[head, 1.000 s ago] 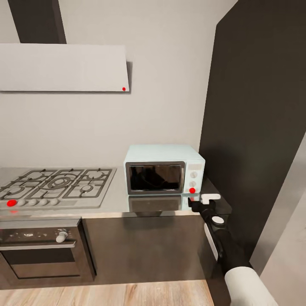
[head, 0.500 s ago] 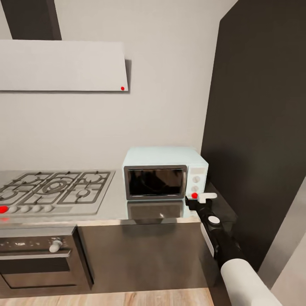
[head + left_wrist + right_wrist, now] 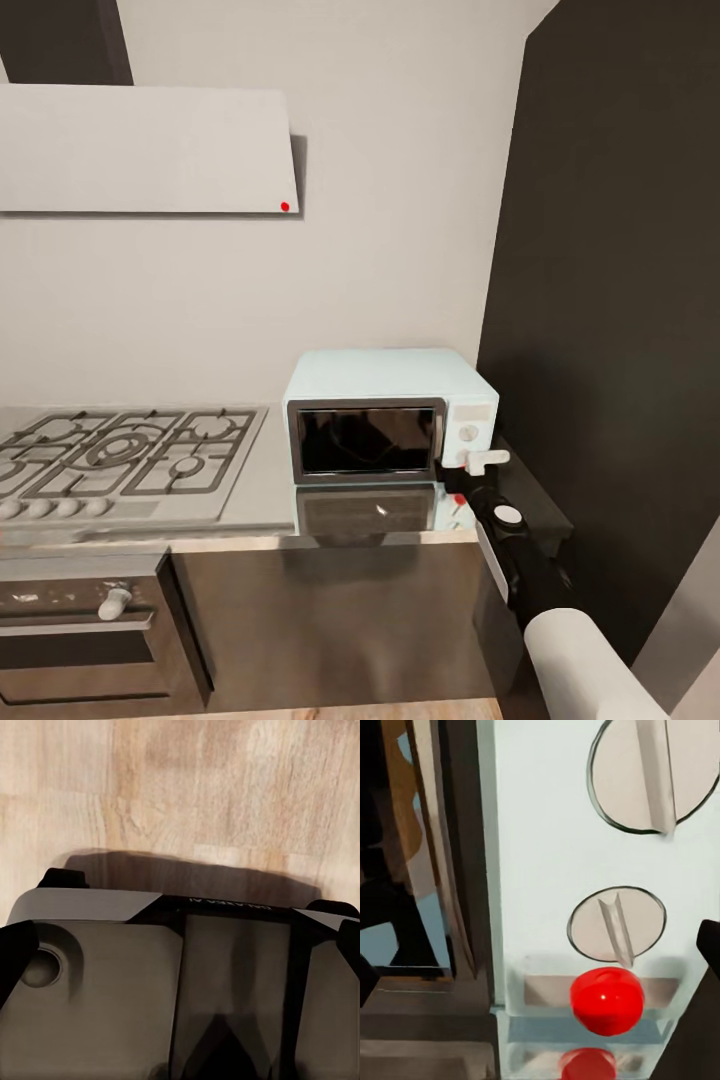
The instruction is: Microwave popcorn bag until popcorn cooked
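On the worktop [image 3: 250, 500], at its right end against the tall dark cabinet [image 3: 620, 300], stands the microwave [image 3: 390, 415]: a small pale mint-blue box with a dark glass door framed in grey, shut, and a white control panel at the 3 o'clock side of the door. Its front mirrors in the glossy grey surface below. In the right wrist view the panel [image 3: 585, 832] sits very close, showing two round beige knobs [image 3: 616, 924], each with a raised bar, and a glossy red button [image 3: 607, 1000] beneath them with its reflection under it.

The right claw [image 3: 478, 468] is held at the panel's lower corner, at about 4 o'clock from the door. A white finger [image 3: 490, 460] lies across the panel there and covers its lower part; the dark side of the claw is hard to make out against the arm, so whether it is open or closed cannot be told. Contact with the button cannot be confirmed.

At 9 o'clock from the microwave lies the steel gas hob [image 3: 120, 460], cut off at the picture's edge, with the oven [image 3: 90, 630] below and the white hood [image 3: 145, 150] above.

The left wrist view shows wood floor [image 3: 180, 787] and a dark, blurred robot body [image 3: 150, 982]; the left claw's state cannot be told.
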Robot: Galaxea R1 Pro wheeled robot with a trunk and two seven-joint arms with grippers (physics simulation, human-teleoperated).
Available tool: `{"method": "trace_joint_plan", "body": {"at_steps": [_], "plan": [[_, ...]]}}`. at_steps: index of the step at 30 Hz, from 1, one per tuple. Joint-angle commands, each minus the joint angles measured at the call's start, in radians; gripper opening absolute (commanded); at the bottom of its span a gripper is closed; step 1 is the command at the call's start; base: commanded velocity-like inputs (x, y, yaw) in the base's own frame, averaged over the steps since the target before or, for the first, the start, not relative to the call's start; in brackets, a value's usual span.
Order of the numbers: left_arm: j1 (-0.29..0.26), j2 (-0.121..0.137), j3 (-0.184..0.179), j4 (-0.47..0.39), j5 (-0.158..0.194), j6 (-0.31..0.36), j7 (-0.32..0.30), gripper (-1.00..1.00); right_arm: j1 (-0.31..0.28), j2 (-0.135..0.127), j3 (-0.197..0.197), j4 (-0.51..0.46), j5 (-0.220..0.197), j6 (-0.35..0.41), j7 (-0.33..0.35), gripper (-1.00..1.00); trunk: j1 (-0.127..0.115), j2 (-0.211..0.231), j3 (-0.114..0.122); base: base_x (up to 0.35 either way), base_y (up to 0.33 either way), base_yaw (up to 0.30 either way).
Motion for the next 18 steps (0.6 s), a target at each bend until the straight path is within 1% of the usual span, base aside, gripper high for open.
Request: {"method": "trace_joint_plan", "body": {"at_steps": [1, 5, 10, 11, 15, 18], "plan": [[-0.001, -0.001, -0.008, 0.002, 0.01, -0.003, -0.003, 1.0, 0.0, 0.001, -0.005, -0.001, 0.011, 0.005, 0.01, 1.0, 0.0, -0.001, -0.001, 0.001, 0.0, 0.0], [-0.001, 0.0, -0.008, 0.002, 0.01, -0.003, -0.003, 1.0, 0.0, 0.0, -0.006, 0.008, 0.012, 0.006, 0.013, 1.0, 0.0, -0.001, -0.001, 0.0, 0.0, 0.0], [-0.001, -0.001, -0.008, 0.002, 0.011, -0.003, -0.003, 1.0, 0.0, -0.025, -0.006, 0.022, 0.009, 0.007, 0.012, 1.0, 0.0, -0.001, -0.001, 0.0, 0.0, 0.0], [-0.001, -0.001, -0.008, 0.002, 0.011, -0.003, -0.003, 1.0, 0.0, -0.033, -0.006, 0.038, 0.007, 0.006, 0.009, 1.0, 0.0, -0.001, -0.001, 0.0, 0.0, 0.0], [-0.001, -0.001, -0.009, 0.002, 0.01, -0.003, -0.003, 1.0, 0.0, -0.038, -0.008, 0.081, 0.007, -0.002, 0.002, 1.0, 0.0, -0.001, -0.001, 0.0, 0.0, 0.0], [-0.001, -0.001, -0.009, 0.002, 0.01, -0.003, -0.003, 1.0, 0.0, -0.038, -0.008, 0.088, 0.008, -0.003, 0.003, 1.0, 0.0, -0.001, -0.001, 0.0, 0.0, 0.0]]}}
